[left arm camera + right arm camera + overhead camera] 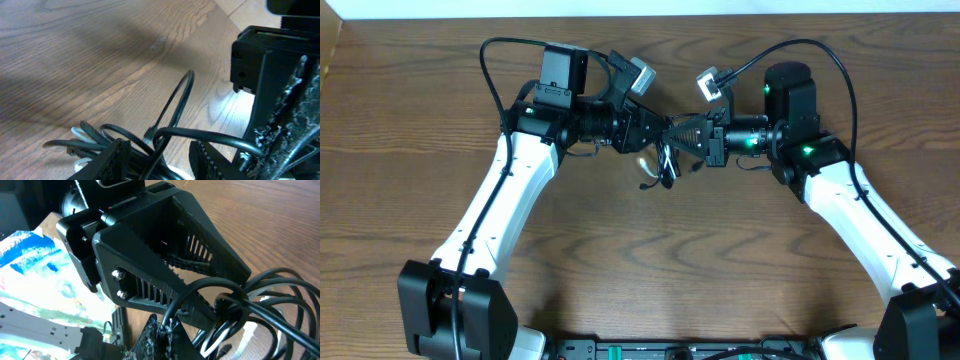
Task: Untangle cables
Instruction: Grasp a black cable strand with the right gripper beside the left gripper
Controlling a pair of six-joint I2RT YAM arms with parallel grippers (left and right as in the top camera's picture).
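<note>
My left claw (159, 159) is half wide. Its two fingers are open around the bunch of cables (665, 165), not gripping it. My right claw (167, 330) is pinched tight, and one black cable runs right into the pinch.

The two claws meet tip to tip, almost touching. They are over the middle of the table (640, 260), a bit toward the back. The cables hang in a small knot just under where the tips meet. Black loops stick out past my right claw, and the white cable (218, 341) curls inside them. One thin black loop stands up past my left claw, above the wood.

There is lots of open room toward the front, between my two arms. The back edge (880, 17) is close behind my claws. My arms close in the left and right sides.
</note>
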